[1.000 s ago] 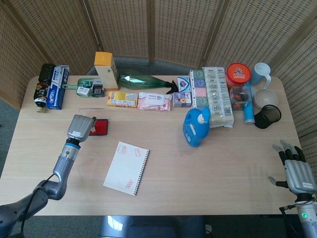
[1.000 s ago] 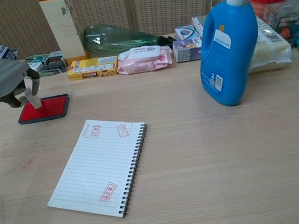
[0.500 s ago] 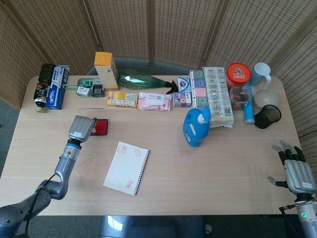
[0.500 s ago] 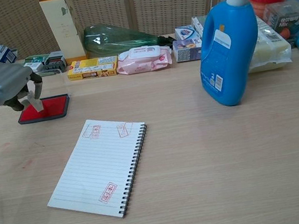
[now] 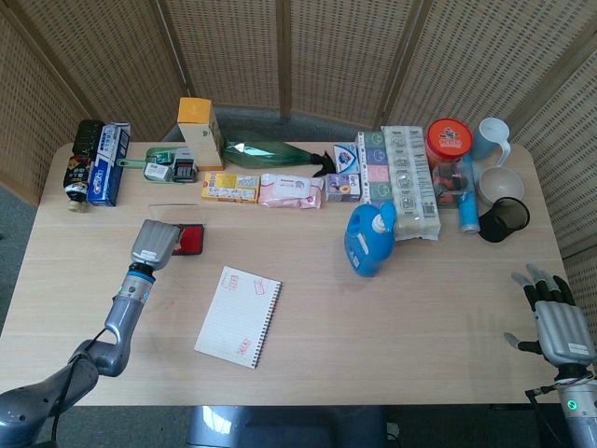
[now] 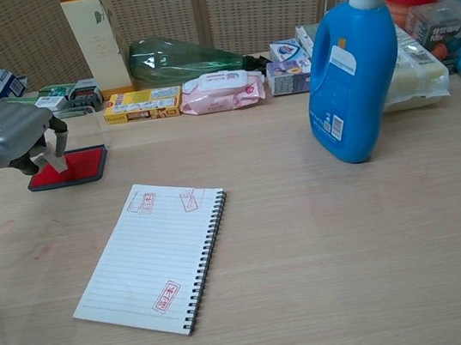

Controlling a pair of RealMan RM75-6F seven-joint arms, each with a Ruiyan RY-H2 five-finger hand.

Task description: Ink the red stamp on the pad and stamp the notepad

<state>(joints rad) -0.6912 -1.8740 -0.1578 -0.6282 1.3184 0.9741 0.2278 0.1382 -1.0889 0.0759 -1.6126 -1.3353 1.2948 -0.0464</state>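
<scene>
Left robot hand pinches the stamp on the red ink pad. Right robot hand spread, holding nothing. Notepad beside the pad.

Grey metal left robot hand w/ blue wrist ring, black fingers.
</scene>
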